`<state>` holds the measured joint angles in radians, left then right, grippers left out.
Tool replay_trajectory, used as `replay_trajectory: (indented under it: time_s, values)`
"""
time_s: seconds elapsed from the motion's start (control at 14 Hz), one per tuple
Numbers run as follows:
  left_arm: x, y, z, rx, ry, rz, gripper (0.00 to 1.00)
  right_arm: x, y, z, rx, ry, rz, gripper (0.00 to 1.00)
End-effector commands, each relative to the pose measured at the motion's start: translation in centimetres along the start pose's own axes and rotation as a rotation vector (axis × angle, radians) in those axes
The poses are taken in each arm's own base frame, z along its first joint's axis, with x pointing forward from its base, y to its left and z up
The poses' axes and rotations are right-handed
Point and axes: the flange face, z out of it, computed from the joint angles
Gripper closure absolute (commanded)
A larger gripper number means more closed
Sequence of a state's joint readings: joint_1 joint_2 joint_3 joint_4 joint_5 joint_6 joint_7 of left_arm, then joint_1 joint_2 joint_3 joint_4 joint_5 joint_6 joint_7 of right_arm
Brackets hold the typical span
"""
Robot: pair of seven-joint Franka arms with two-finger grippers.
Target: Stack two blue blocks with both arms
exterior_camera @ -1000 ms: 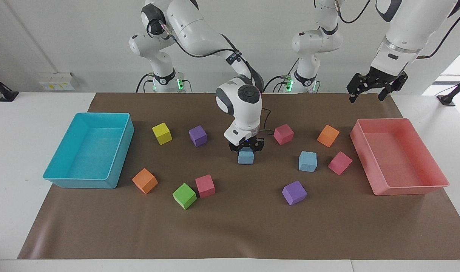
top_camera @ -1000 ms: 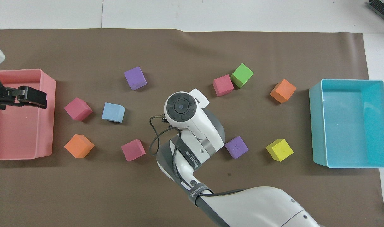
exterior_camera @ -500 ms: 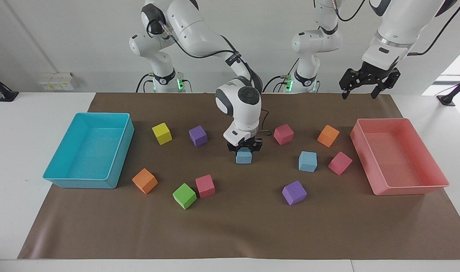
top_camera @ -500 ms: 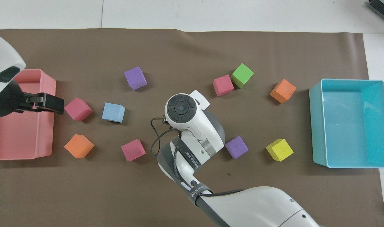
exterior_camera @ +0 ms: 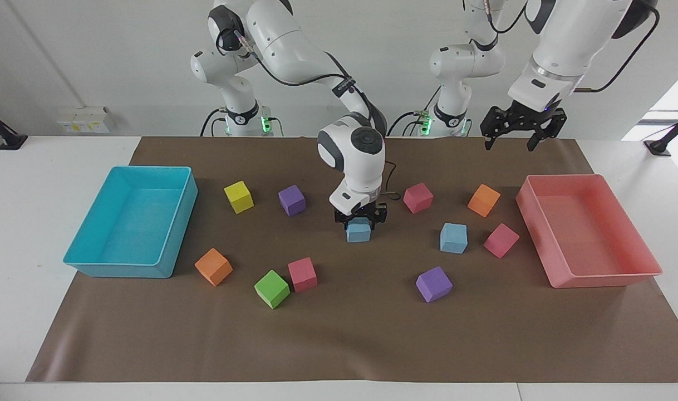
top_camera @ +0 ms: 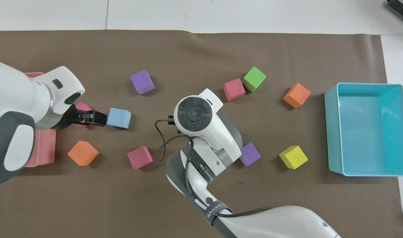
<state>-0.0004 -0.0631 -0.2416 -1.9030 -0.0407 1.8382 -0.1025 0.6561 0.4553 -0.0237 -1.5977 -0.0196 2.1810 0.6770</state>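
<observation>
We see the right gripper (exterior_camera: 360, 218), its fingers newly spread, over one blue block (exterior_camera: 358, 230) mid-mat; the left gripper (exterior_camera: 516, 128), fingers spread, has swung toward the second blue block (exterior_camera: 453, 238); stacking remains.

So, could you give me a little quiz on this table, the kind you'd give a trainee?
1. How many light blue blocks lie on the brown mat?
2. True or false: one blue block already sits on the other.
3. Which arm reaches down to the middle blue block: A) left arm, B) right arm?
Key: 1) two; 2) false, they lie apart; 3) B, the right arm.
</observation>
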Motion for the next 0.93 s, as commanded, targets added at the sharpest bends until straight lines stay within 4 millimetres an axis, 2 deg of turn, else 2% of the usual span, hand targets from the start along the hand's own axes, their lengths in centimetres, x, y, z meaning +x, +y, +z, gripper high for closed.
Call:
replay_trajectory:
  time_s: [0.0, 0.07, 0.21, 0.29, 0.36, 0.43, 0.5, 0.79, 0.86]
  values:
    - [-2.0, -0.1, 1.5, -0.009, 0.030, 0.000, 0.00, 0.8, 2.7, -2.6, 0.016, 0.015, -0.010, 0.00]
    - [-2.0, 0.0, 2.8, -0.011, 0.039, -0.007, 0.00, 1.1, 3.4, -3.4, 0.017, 0.014, -0.016, 0.00]
    - [-1.8, 1.5, 5.8, -0.019, 0.066, 0.016, 0.00, 1.9, 5.2, -5.1, 0.066, -0.020, -0.014, 0.00]
    - [-1.4, 1.6, 6.6, -0.022, 0.075, 0.017, 0.00, 2.2, 6.1, -5.2, 0.079, -0.031, -0.051, 0.00]
    - [-1.0, 1.7, 7.6, -0.025, 0.074, 0.018, 0.00, 2.4, 7.0, -5.1, 0.090, -0.046, -0.077, 0.10]
    - [-0.5, 1.8, 8.6, -0.028, 0.080, 0.022, 0.00, 2.7, 7.6, -5.0, 0.101, -0.052, -0.103, 0.25]
    - [-0.5, 2.8, 9.6, -0.031, 0.098, 0.042, 0.00, 2.6, 8.2, -4.5, 0.106, -0.063, -0.122, 0.40]
    - [1.1, 2.3, 11.8, -0.011, 0.136, 0.061, 0.00, 1.6, 10.4, -3.0, 0.175, -0.103, -0.171, 0.98]
    - [1.4, 2.1, 12.4, -0.005, 0.140, 0.063, 0.00, 1.5, 10.7, -2.9, 0.199, -0.106, -0.150, 1.00]
